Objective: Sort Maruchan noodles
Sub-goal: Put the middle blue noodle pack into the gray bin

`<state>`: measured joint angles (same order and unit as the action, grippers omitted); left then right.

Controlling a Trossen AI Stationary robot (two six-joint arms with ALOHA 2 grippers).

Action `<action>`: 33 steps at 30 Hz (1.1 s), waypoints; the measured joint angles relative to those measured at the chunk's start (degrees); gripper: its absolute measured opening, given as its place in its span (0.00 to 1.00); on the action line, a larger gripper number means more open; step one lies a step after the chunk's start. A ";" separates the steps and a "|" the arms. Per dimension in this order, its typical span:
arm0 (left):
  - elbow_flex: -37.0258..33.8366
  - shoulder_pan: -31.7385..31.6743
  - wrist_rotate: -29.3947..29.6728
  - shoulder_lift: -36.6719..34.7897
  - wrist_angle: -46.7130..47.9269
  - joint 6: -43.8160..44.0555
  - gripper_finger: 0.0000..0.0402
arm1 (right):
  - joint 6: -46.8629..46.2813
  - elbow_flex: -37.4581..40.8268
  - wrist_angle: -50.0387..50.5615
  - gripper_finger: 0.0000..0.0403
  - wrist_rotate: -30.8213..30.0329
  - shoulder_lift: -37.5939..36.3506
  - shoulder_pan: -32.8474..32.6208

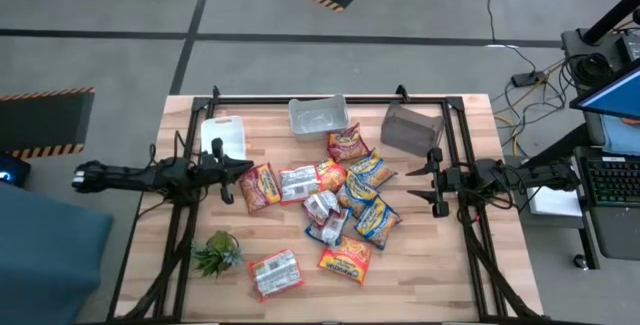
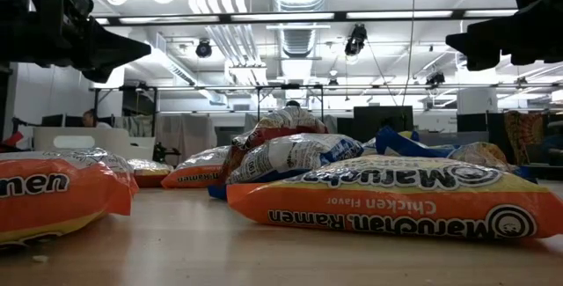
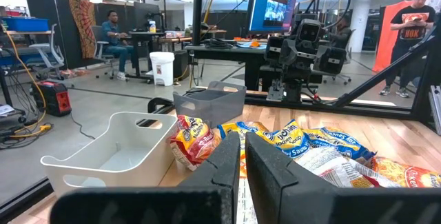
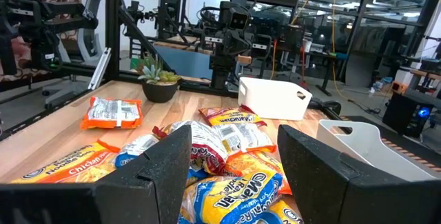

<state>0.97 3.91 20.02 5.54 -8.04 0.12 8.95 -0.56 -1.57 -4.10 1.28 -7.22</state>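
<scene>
The Maruchan noodle packets (image 1: 345,195) lie in a loose pile flat on the middle of the wooden table, some overlapping. One red-and-white packet (image 1: 275,272) lies apart at the near left, and an orange one (image 1: 345,258) lies near it. My left gripper (image 1: 245,170) is shut and empty, held above the table at the pile's left edge, beside a red packet (image 1: 260,187). My right gripper (image 1: 436,182) is open and empty, above the table to the right of the pile. The packets also show in the left wrist view (image 3: 324,155) and the right wrist view (image 4: 227,148).
A white bin (image 1: 225,135), a clear bin (image 1: 318,117) and a grey bin (image 1: 410,127) stand along the far side of the table. A small green plant (image 1: 217,253) stands at the near left. People are in the room beyond the table (image 3: 114,34).
</scene>
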 joint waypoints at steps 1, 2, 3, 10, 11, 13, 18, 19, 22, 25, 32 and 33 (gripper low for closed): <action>0.02 0.00 0.01 0.01 -0.01 0.00 0.02 | 0.00 -0.02 0.01 0.51 -0.02 0.00 0.01; 0.00 0.01 -0.01 0.02 -0.01 -0.02 0.02 | 0.00 0.00 0.01 0.51 0.00 0.00 0.02; 0.00 0.02 0.00 0.00 -0.01 0.00 0.02 | -0.73 0.00 -0.07 0.51 0.00 0.00 0.00; 0.01 0.01 -0.01 0.02 0.00 -0.02 0.02 | -30.27 0.00 -1.84 0.51 -3.90 -0.02 -0.01; 0.01 0.00 0.01 0.02 -0.01 -0.01 0.02 | -32.06 0.00 -1.20 0.51 -4.19 -0.02 0.02; 0.00 0.02 0.09 0.02 -0.45 -0.01 0.02 | -34.71 0.00 -1.23 0.51 -4.25 0.08 0.02; -0.02 0.08 -3.99 0.00 -11.89 10.24 0.02 | -38.31 0.00 -2.79 0.51 -4.96 1.03 0.02; -0.04 0.08 -5.86 0.05 -15.23 12.43 0.02 | -38.60 0.00 -3.62 0.51 -4.96 1.43 0.01; -0.02 0.24 -10.80 0.60 -26.09 14.03 0.02 | -38.82 0.00 -8.54 0.51 -4.94 3.02 -0.01; -0.02 0.45 -15.27 2.42 -36.97 15.64 0.02 | -38.84 0.00 -15.43 0.51 -4.95 5.65 -0.01; -0.02 0.45 -16.53 10.46 -50.74 18.53 0.02 | -45.34 -0.28 -22.21 0.51 -8.96 12.37 0.93; -0.02 0.45 -16.53 12.07 -51.53 18.97 0.02 | -46.86 -0.83 -19.99 0.51 -9.77 13.15 1.37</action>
<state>0.95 4.36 3.49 17.61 -59.57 19.09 -37.91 -1.39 -21.56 -13.87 14.43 -5.85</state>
